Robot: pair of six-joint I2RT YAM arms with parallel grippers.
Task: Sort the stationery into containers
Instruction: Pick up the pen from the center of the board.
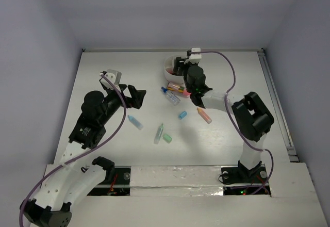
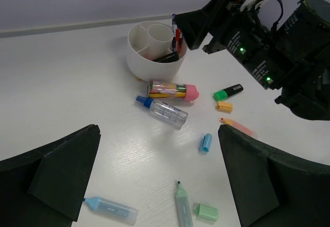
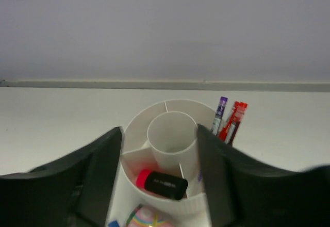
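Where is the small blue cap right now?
In the top view the blue cap lies right of centre, just left of the orange marker and not touching it.

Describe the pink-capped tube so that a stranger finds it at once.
Find the round white cup at the far side of the table. Two tubes lie just before it; the pink-capped tube is the one nearer the cup. Its body is many-coloured, whereas the clear tube beside it has a blue cap.

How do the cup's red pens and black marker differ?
The red pens stand upright, sticking above the rim; the black marker lies nearly flat. The pens are slim, the marker stubby with a pink end. Both sit in the outer ring of the white cup.
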